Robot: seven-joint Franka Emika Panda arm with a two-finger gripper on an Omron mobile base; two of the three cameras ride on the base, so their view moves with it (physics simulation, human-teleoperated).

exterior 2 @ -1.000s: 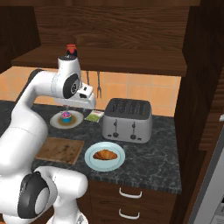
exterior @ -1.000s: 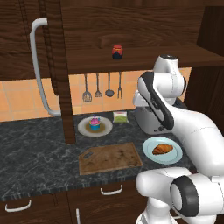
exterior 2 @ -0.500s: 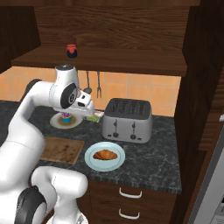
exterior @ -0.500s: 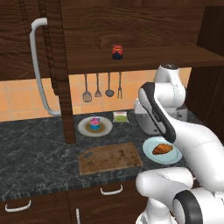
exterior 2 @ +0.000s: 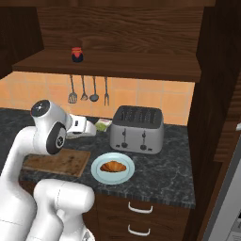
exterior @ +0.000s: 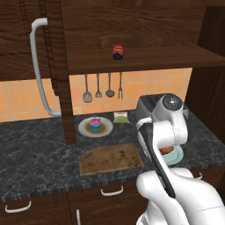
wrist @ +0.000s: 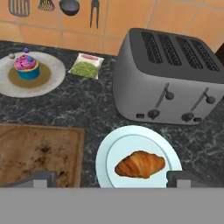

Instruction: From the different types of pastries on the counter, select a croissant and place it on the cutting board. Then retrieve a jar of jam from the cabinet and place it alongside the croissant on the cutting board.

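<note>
Since a second ago your arm has come down lower and drawn back toward its base, and the hand (wrist: 109, 178) now hangs over the croissant (wrist: 140, 164), released, its jaws spread wide with nothing between them.

The croissant lies on a pale blue plate (wrist: 113, 148) on the table (wrist: 87, 109), just in front of the toaster (wrist: 170, 74) and right beside the cutting board (wrist: 35, 148), which carries nothing yet. In the hand view the pastry sits closer to one fingertip than to the other, so you are not centred on it.

That offset is your first risk: come straight down and one finger may land on the crust or push the croissant across the plate instead of straddling it. The plate rim is the second: a fingertip catching it could tip or slide the plate toward the table edge, which is near in the right base view. The toaster stands close behind, so keep the wrist clear of it as you lower.

The cupcake (wrist: 27, 66) on its own plate is well apart, so you won't pick the wrong pastry. The jar of jam (exterior: 117, 52) waits on the cabinet (exterior: 132, 26) shelf above.
</note>
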